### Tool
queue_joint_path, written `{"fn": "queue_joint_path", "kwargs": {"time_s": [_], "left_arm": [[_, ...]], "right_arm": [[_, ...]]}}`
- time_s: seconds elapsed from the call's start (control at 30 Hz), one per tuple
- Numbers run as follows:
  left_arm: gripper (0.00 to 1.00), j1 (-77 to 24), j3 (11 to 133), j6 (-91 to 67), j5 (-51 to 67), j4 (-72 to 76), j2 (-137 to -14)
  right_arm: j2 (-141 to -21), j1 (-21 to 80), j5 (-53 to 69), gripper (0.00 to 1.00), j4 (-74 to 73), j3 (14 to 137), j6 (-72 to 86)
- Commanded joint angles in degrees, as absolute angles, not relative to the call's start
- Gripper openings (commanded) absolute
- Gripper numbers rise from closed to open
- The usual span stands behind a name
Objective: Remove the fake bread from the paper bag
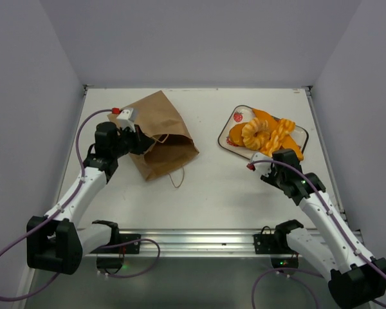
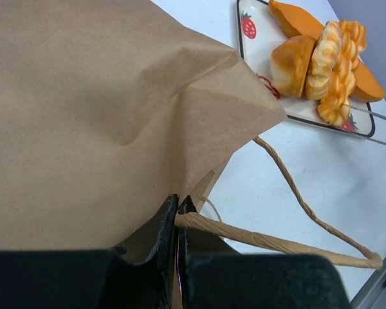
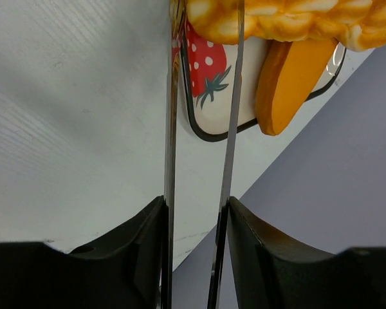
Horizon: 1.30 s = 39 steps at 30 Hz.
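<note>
The brown paper bag (image 1: 161, 122) lies on its side at the left middle of the table, its mouth facing the near right. My left gripper (image 1: 139, 140) is shut on the bag's rim by the mouth; in the left wrist view (image 2: 177, 206) the jaws pinch the paper beside a twisted handle (image 2: 296, 193). The bag (image 2: 103, 116) hides whatever is inside. Several fake bread pieces (image 1: 267, 134) lie on a strawberry-print plate (image 1: 235, 117). My right gripper (image 1: 260, 161) is open and empty at the plate's near right corner, its blades (image 3: 204, 38) pointing at the bread (image 3: 289, 19).
Grey walls close in the table on the left, back and right. A metal rail (image 1: 193, 241) runs along the near edge between the arm bases. The bag's second handle (image 1: 175, 177) lies loose on the table in front of the mouth.
</note>
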<state>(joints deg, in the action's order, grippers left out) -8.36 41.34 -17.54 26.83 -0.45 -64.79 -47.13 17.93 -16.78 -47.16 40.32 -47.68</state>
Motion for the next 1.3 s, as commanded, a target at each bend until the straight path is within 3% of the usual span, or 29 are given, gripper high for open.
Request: {"fn": "queue_joint_path", "kwargs": {"time_s": [0.0, 0.63, 1.0, 1.13, 1.27], "left_arm": [[0.06, -8.0, 40.5, -16.4, 27.6, 1.8, -63.3], [0.06, -8.0, 40.3, -16.4, 28.6, 2.3, -63.1], [0.06, -8.1, 44.9, -19.9, 32.4, 0.1, -62.5], [0.06, -8.2, 47.5, -22.1, 33.0, -2.0, -62.9], [0.06, -9.6, 49.2, -25.6, 33.5, -2.0, -64.6]], "right_arm": [[-46.8, 17.8, -16.1, 0.45, -47.7, 43.1, -46.6], [-46.8, 17.8, -7.4, 0.46, -51.5, 53.4, -40.5], [-53.3, 18.1, 23.4, 0.40, -53.4, 60.9, -42.5], [-56.0, 23.0, 27.2, 0.40, -52.0, 63.0, -43.2], [-59.1, 34.2, 20.8, 0.40, -45.4, 63.1, -40.0]]}}
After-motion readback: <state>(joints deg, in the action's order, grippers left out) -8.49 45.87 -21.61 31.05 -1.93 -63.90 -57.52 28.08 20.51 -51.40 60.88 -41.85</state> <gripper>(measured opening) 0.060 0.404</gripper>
